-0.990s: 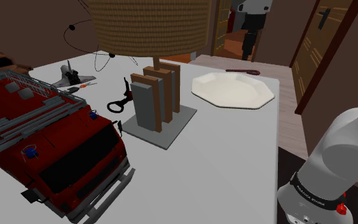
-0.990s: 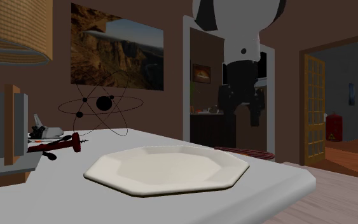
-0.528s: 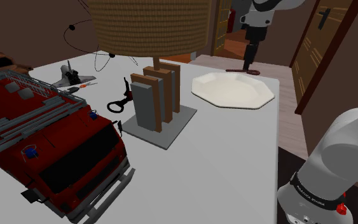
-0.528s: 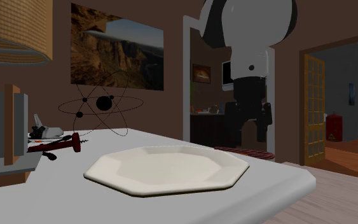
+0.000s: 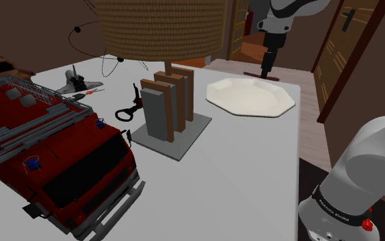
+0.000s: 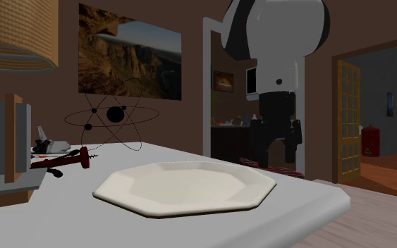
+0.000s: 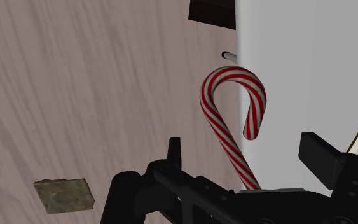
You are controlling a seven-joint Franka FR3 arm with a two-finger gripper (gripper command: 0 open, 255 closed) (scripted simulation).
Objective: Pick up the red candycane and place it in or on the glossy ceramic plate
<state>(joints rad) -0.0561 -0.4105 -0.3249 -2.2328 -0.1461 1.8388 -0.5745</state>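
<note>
Gripper spread wide, fingers standing either side of the red-and-white candycane without touching it; cane flat at the white table's edge, near the white plate.

The candycane, striped red and white, lay flat along the far edge of the table, its crook curling onto the tabletop. Near it sat the plate: white, glossy, eight-sided, shallow, resting level.
</note>
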